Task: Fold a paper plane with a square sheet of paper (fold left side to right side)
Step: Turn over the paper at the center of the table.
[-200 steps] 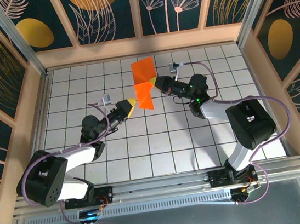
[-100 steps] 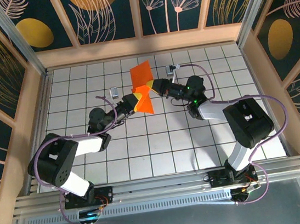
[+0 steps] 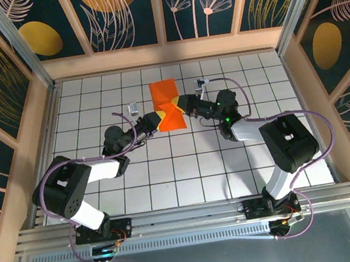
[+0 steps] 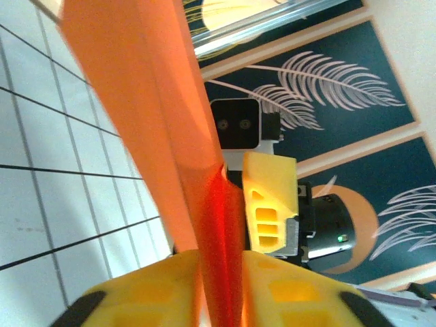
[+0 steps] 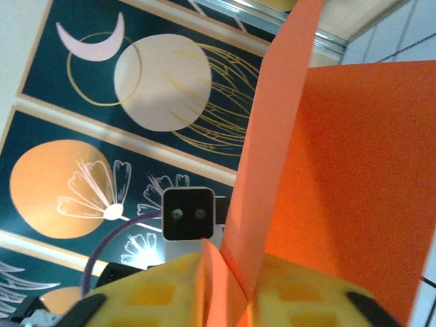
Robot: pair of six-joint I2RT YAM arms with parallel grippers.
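Tearing or a crooked crease threatens if the hands pull against each other. Toward 12 o'clock over the surface (image 3: 230,156), the left hand (image 3: 159,115) pinches the orange paper (image 3: 166,100) from 7 o'clock. The right hand (image 3: 181,102) sits narrow around its 3 o'clock edge, grip unclear.

There is one orange sheet of paper (image 3: 166,103). Two robot arms meet at it: the left arm (image 3: 93,173) comes from its left and the right arm (image 3: 286,142) from its right. There are two grippers, the left gripper (image 3: 156,117) and the right gripper (image 3: 177,101), one on each side of the paper. Each has two yellow fingers (image 4: 293,289), four in all. Two purple cables (image 3: 41,194) run one along each arm. One white tiled table (image 3: 199,166) lies under the paper.
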